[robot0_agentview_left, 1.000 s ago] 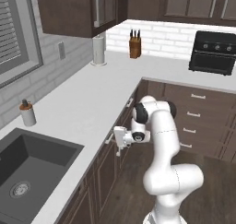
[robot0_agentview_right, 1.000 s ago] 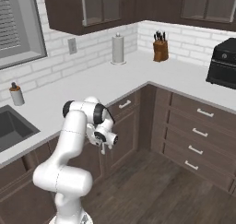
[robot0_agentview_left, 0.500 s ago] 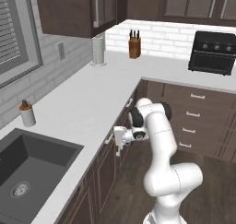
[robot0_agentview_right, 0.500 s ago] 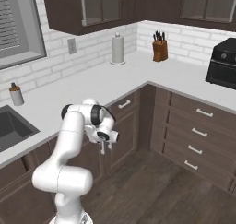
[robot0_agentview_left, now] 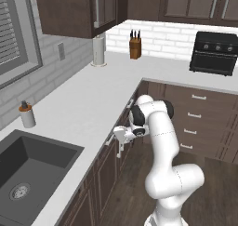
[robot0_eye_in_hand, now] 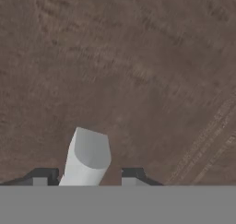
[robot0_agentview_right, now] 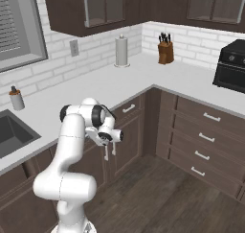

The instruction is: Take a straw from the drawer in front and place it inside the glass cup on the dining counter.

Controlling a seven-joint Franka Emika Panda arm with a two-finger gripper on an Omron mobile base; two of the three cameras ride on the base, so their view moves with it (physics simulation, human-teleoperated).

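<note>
A white robot arm stands on a dark wood floor (robot0_agentview_right: 158, 198) in the corner of a kitchen, folded at the elbow so that its gripper (robot0_agentview_left: 119, 148) hangs low, pointing forward, just in front of the dark brown lower cabinets. In the right base view the gripper (robot0_agentview_right: 109, 151) shows with two thin pale door handles side by side; no straw is in view. In the hand view the gripper (robot0_eye_in_hand: 87, 174) looks at the brown wood cabinet front, and a handle (robot0_eye_in_hand: 87, 156) rises as a pale tube between the two dark fingertips (robot0_eye_in_hand: 132, 174) — the claw is open around it, with the handle nearer the left tip. The drawer (robot0_agentview_right: 125, 108) sits just under the worktop edge, behind and above the gripper, its small silver bar handle facing the room; it looks pushed in flush with the cabinet front. The white worktop (robot0_agentview_left: 83, 104) runs along the wall and turns the corner. On it stand a paper towel roll (robot0_agentview_left: 98, 50), a knife block (robot0_agentview_left: 135, 47) by the white brick wall, and a black toaster oven (robot0_agentview_left: 215, 53) further along. A dark sink (robot0_agentview_left: 28, 169) is set into the worktop at the near end, with a small bottle (robot0_agentview_left: 27, 114) beside it.
</note>
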